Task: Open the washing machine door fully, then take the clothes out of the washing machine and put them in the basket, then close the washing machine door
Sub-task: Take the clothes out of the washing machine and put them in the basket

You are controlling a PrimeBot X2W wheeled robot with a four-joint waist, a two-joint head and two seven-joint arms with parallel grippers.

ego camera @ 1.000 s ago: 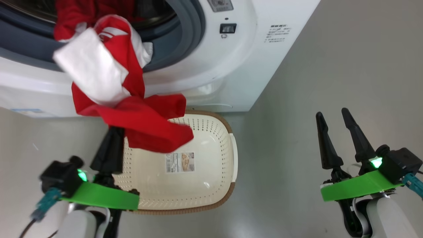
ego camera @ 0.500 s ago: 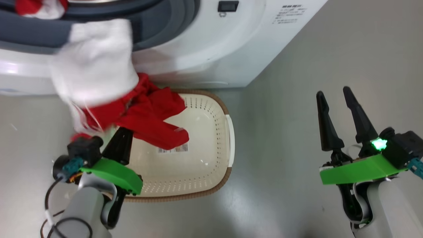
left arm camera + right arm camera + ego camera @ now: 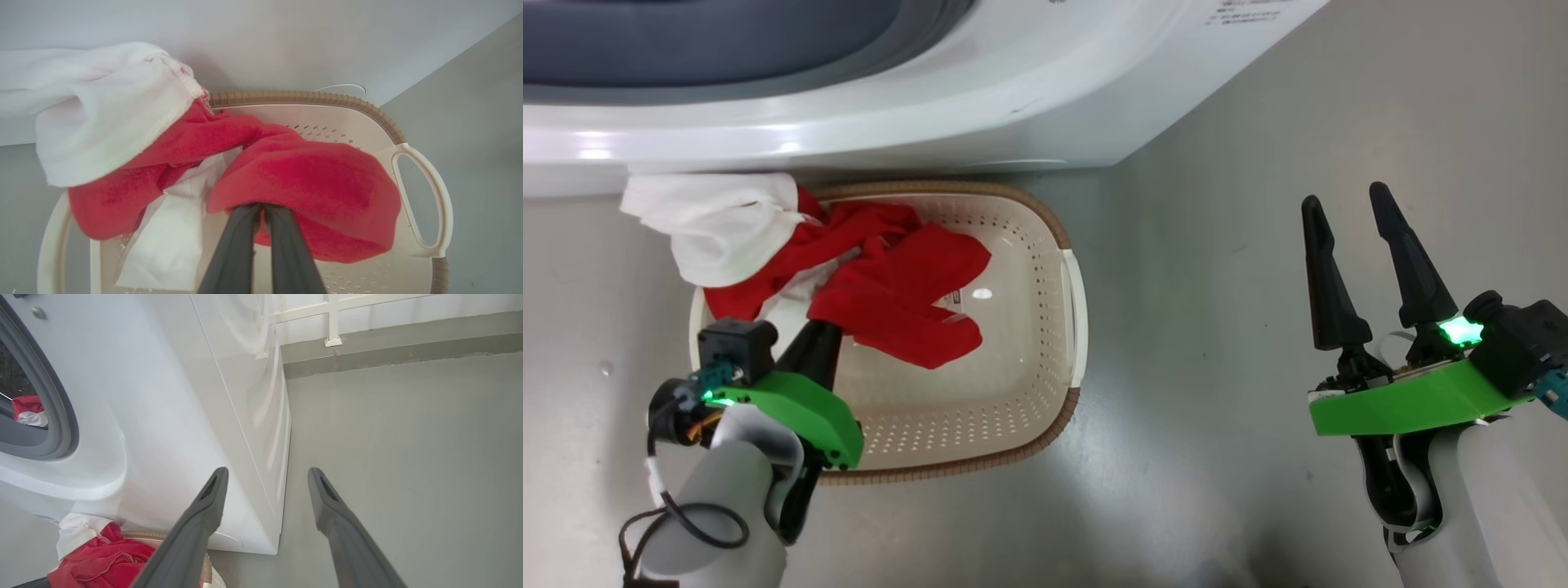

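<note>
Head view had the left gripper (image 3: 818,347) down at the basket (image 3: 1058,245), both dark fingers pressed tight together and their tips buried in the clothes (image 3: 894,298), pinched shut on the red fabric. The bundle lay mostly inside the basket, red folds across its left side, while a white part spilled over the rim at the far left corner, the one nearest the washing machine (image 3: 890,122). Left wrist view backed it up: the closed fingers ran straight up under a red fold, with a white panel beside them hanging down onto the basket's bottom. The basket stood on the grey floor (image 3: 1241,392), right against the foot of the machine. Over on the other side the right gripper (image 3: 1346,208) hovered well apart from it all, jaws spread wide, nothing between them. Right wrist view caught the machine's grey rubber ring (image 3: 61,416), and inside it a scrap of red and white cloth (image 3: 27,411) sitting in the drum opening
</note>
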